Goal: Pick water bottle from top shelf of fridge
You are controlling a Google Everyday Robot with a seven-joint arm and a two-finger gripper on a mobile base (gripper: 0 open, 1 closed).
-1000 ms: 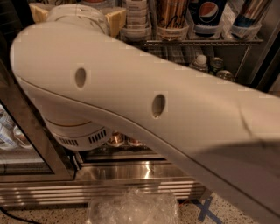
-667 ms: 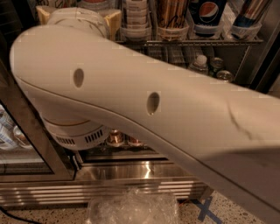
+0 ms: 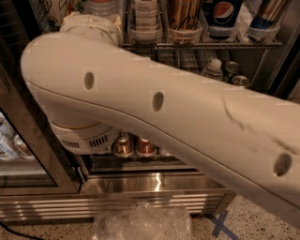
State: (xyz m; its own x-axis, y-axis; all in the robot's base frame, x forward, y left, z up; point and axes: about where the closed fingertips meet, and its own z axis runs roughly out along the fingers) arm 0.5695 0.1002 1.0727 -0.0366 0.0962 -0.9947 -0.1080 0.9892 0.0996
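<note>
My white arm crosses almost the whole camera view from lower right to upper left, and its elbow joint sits in front of the fridge. My gripper is mostly hidden behind the arm; part of it shows just above. Above the arm, a wire rack holds clear trays with a Pepsi can and a brown drink. I cannot tell whether this is the top shelf. The large water bottle is hidden. A smaller clear bottle with a white cap stands on the rack below.
The dark-framed glass door stands open at the left. Soda cans sit on a low rack under the arm. The shiny steel base runs along the bottom. A crinkled clear plastic thing lies at the lower edge.
The arm link has slid slightly toward the upper left, and a third hole in its shell has come into view at lower right. The fridge contents have not moved.
</note>
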